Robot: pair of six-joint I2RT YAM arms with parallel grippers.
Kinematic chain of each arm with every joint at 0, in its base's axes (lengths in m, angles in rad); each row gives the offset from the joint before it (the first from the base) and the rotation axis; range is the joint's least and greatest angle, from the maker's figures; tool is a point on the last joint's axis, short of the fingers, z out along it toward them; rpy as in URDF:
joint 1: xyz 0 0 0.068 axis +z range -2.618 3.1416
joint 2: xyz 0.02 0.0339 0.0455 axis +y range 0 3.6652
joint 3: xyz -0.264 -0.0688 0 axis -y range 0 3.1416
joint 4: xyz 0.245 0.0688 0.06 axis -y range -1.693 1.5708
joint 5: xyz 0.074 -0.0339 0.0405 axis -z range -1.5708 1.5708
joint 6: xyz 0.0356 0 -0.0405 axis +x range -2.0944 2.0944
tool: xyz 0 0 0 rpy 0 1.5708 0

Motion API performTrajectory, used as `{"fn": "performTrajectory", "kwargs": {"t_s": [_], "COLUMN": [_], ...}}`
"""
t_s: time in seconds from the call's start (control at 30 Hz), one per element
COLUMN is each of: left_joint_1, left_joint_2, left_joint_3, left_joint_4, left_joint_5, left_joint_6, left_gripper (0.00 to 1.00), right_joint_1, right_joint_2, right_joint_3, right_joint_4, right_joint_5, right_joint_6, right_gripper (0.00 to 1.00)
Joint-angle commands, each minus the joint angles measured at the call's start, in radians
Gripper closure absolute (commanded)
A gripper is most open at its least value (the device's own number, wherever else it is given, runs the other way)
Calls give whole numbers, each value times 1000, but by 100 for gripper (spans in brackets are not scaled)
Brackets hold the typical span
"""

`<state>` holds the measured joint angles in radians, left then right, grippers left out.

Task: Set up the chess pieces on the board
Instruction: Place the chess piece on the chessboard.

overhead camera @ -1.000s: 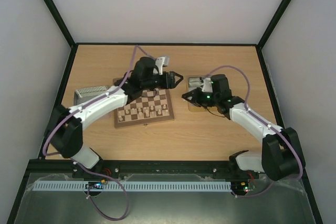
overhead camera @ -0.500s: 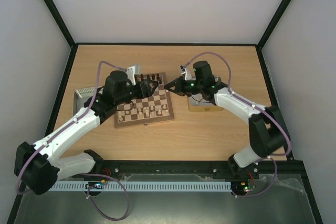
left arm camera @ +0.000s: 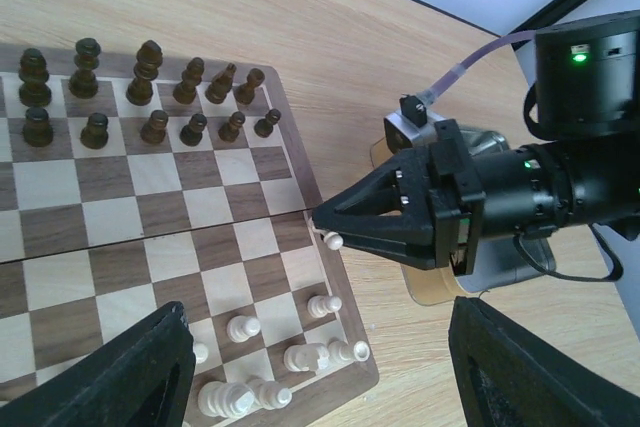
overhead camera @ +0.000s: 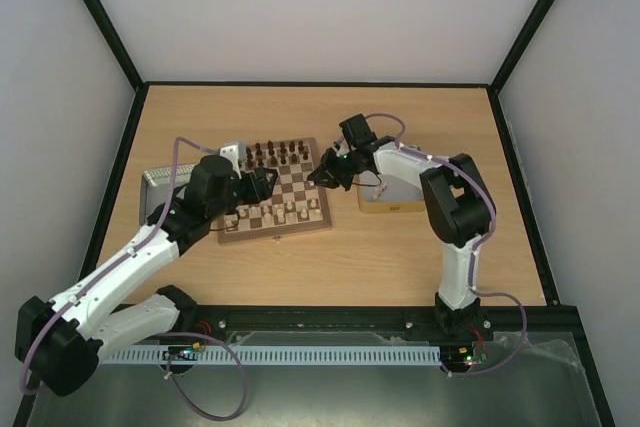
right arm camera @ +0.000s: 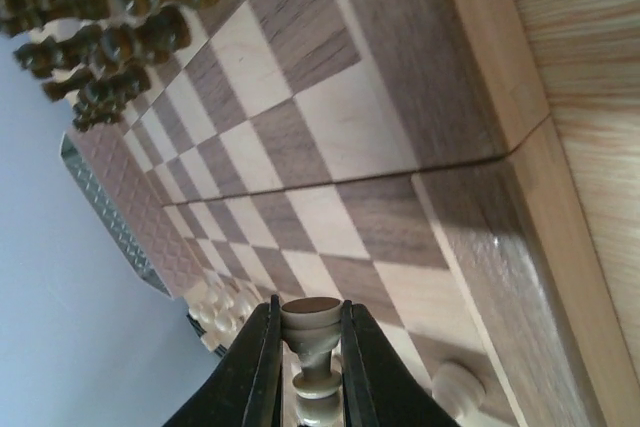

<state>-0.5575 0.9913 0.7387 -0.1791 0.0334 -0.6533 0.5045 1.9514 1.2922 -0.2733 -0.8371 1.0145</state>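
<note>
We call the setup partway: dark pieces (left arm camera: 150, 97) ranked along the far edge of the board (left arm camera: 297, 152), only some cream pieces (left arm camera: 290, 357) at its near edge | right jaws clamped on a cream pawn (right arm camera: 309, 339) over the board's right edge | left jaws apart, empty, above the board | left tin (overhead camera: 158, 179), right tin (overhead camera: 392, 205): contents hidden from us.

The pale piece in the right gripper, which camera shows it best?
Right wrist: the piece sits close up, pinched between the fingers. Left wrist shows only a small pale tip at the right gripper nose. From the top it can't be made out.
</note>
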Motion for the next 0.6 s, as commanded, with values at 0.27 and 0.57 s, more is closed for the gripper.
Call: {"fn": "performTrajectory", "kwargs": {"t_s": [0.27,0.57], "left_joint_1": [11,19], "left_joint_2": [-29,-11], "left_joint_3": [-48,-54], "left_joint_4": [13,26], "left_joint_5": [-30,-20], "left_joint_6": [25,30], "left_gripper": [29,28], "right_joint_1": [9,16], "right_joint_2": [105,93], "right_joint_3": [121,163], "right_joint_4": [-134,-160], "right_joint_5": [40,106], "right_joint_6": [89,-18], "right_gripper": [78,73]}}
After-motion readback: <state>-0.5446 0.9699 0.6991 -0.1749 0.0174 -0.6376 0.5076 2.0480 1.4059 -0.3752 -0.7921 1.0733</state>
